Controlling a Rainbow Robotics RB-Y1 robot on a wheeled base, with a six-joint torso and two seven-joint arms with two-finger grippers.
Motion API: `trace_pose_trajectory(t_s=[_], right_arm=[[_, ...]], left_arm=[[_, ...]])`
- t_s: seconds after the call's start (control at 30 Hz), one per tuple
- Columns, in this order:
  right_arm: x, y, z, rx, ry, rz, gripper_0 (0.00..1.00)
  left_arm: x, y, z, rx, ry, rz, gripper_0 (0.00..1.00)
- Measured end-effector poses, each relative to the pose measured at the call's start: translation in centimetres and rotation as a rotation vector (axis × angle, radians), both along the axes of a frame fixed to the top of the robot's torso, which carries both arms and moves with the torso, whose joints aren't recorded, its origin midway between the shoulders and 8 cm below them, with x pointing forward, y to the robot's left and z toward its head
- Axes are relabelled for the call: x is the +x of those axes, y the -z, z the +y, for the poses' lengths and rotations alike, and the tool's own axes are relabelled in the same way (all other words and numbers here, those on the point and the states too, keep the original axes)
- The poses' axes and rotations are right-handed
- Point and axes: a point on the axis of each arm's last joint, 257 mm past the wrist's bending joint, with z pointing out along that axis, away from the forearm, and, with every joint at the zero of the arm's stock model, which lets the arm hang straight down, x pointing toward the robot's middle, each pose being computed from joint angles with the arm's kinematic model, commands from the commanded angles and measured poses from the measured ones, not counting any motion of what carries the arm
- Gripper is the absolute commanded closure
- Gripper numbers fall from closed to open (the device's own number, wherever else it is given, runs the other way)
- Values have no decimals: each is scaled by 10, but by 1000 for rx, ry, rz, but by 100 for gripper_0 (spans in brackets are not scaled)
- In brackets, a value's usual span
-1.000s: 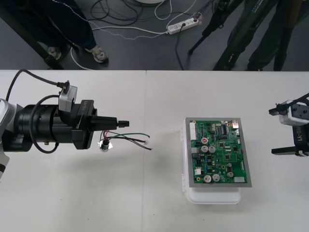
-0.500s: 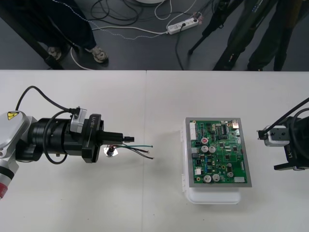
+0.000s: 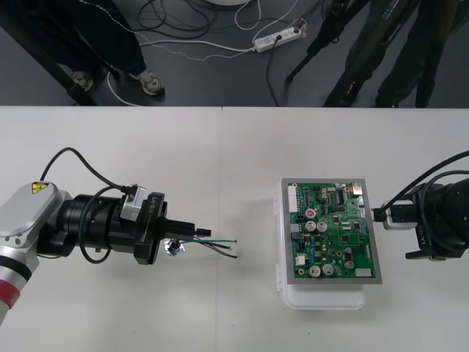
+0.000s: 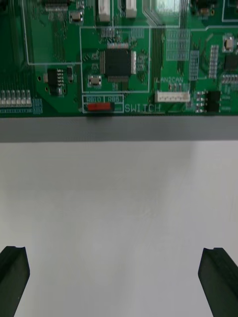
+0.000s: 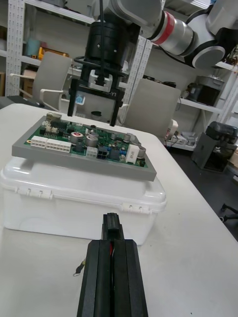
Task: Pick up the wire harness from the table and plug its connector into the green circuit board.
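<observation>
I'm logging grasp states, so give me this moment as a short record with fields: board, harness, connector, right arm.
board: green circuit board on its white base
harness: wire harness held by the left gripper, left of the board and apart from it
connector: plug sticks out between the shut jaws, not plugged in
right arm: right gripper at the board's right edge, jaws open and empty

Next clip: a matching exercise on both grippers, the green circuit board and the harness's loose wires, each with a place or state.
1. left gripper
2. right gripper
3. green circuit board
4. thin loose wires

A. on a white plastic base
B. jaws open, beside the board's edge
C. trailing toward the board
D. jaws shut on the small black plug

Pairs: 1-D, 2-B, 3-A, 4-C
</observation>
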Motion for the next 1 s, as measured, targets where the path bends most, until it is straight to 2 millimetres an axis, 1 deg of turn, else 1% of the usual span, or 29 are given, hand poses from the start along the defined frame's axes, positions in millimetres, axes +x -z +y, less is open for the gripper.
trace_pose_trajectory(t_s=[0.2,0.33,0.47,0.6,0.7,0.8,1.0], right_arm=[[-1,5,11,-1,-6,0,0],[0,13,10,-42,14,2,0],[1,22,12,-84,-3,2,0],[3,27,16,-119,-20,-7,0],[4,29,23,-128,-36,-8,0],[5,30,28,-126,-40,-10,0],[8,30,32,-121,-23,-17,0]], left_arm=[[-8,8,-6,6,25,-11,100],[-14,12,-12,6,46,-6,100],[-20,14,-21,-3,63,1,100],[-21,13,-28,-19,68,4,100],[-22,12,-34,-28,71,4,100],[-23,12,-39,-35,72,4,100],[-19,14,-49,-38,58,3,100]])
